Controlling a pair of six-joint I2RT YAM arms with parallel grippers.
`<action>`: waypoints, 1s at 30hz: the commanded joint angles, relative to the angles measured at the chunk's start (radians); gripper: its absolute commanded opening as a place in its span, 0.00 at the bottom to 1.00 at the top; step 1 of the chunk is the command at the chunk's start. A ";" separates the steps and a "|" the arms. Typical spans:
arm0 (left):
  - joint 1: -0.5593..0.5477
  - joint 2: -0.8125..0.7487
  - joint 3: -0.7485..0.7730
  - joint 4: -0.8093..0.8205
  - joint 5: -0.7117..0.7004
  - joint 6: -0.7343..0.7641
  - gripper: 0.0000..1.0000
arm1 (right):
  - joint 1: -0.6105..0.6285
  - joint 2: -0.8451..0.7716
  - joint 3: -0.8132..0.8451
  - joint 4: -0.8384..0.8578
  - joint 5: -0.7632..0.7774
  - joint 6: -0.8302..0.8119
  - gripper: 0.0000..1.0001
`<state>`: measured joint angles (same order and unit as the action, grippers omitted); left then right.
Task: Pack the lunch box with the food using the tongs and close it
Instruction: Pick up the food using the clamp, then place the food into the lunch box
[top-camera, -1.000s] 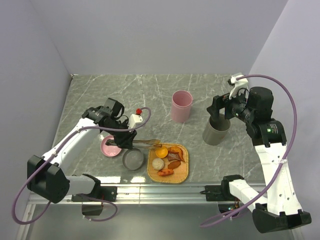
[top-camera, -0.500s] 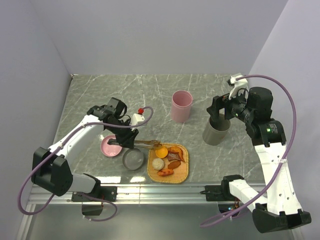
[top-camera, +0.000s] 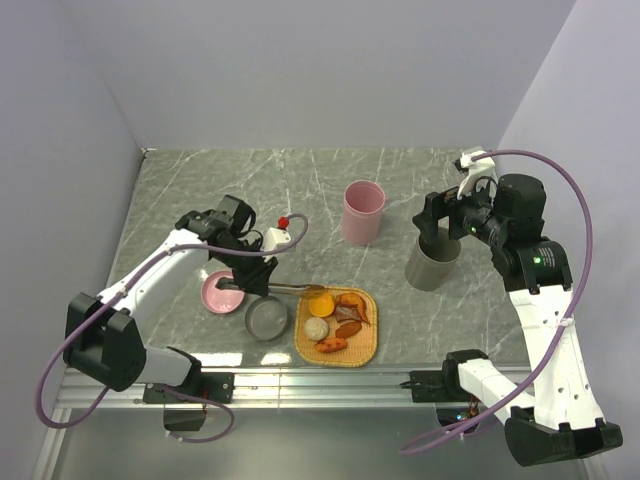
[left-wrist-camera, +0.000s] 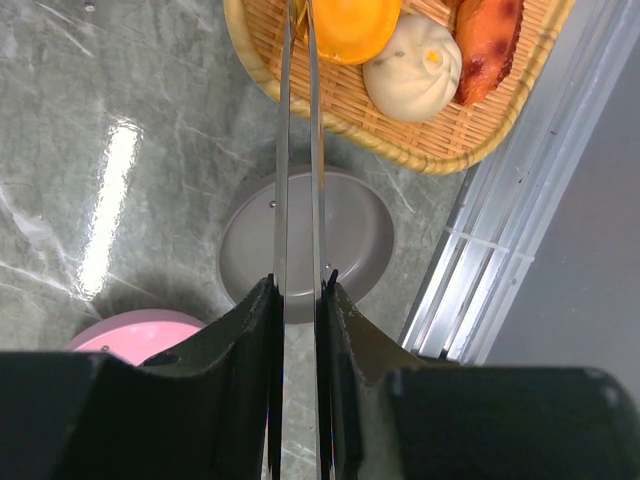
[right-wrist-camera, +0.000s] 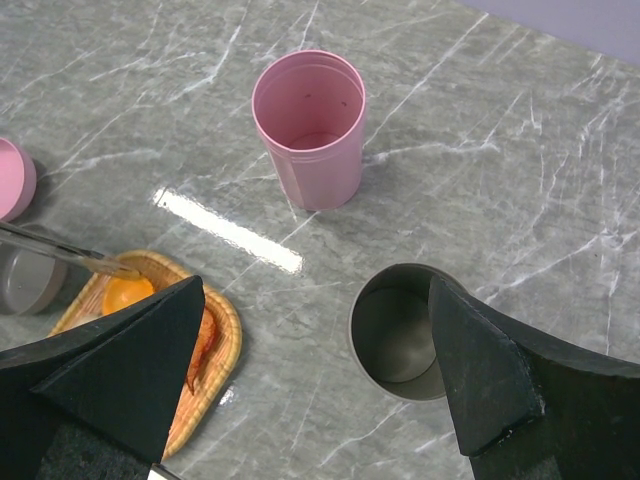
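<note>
My left gripper is shut on the silver tongs, whose two arms are squeezed near each other. Their tips reach the orange ball in the woven tray; whether they pinch it is cut off at the frame edge. A beige ball and brown-orange bits lie beside it. My right gripper hangs open over the tall grey cup, holding nothing.
The tall pink cup stands upright at mid-table. A shallow grey dish sits under the tongs, left of the tray, with a shallow pink dish further left. The table's metal front rail runs just beyond the tray.
The left gripper has squeezed the tongs narrower. Their tips have stayed at the orange ball. The right arm has stayed still.
</note>
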<state>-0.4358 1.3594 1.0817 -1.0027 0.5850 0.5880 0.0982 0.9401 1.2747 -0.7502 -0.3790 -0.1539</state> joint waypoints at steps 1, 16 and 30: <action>-0.006 -0.019 0.058 -0.016 0.050 0.001 0.06 | -0.006 -0.001 0.005 0.022 -0.008 0.005 1.00; -0.006 -0.003 0.253 -0.063 0.136 -0.080 0.00 | -0.008 -0.009 -0.017 0.034 -0.009 0.008 1.00; -0.004 0.288 0.739 0.187 0.075 -0.507 0.00 | -0.026 -0.001 -0.008 0.046 0.009 0.033 1.00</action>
<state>-0.4366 1.5826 1.7191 -0.9226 0.6941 0.2237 0.0826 0.9413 1.2552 -0.7429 -0.3817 -0.1310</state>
